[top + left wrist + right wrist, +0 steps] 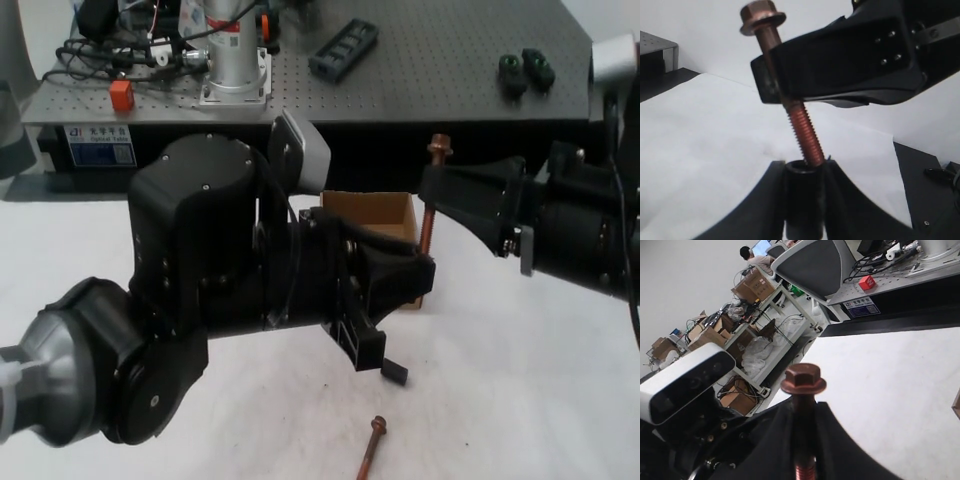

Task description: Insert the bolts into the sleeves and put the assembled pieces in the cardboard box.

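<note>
The left gripper pinches a black sleeve between its fingers, holding it upright with its open end facing up. Above it, the right gripper has its fingers pressed on the shank of a copper-coloured bolt, just under the flanged hex head, so the threaded end points down. The bolt leans a little, and its tip meets the sleeve's upper rim (whether it has actually entered the bore cannot be told). In the high view this pairing hangs above the white bench, just in front of the open cardboard box, which sits between the two arms. A second bolt lies flat on the bench nearer the camera, well apart from the box.
</note>
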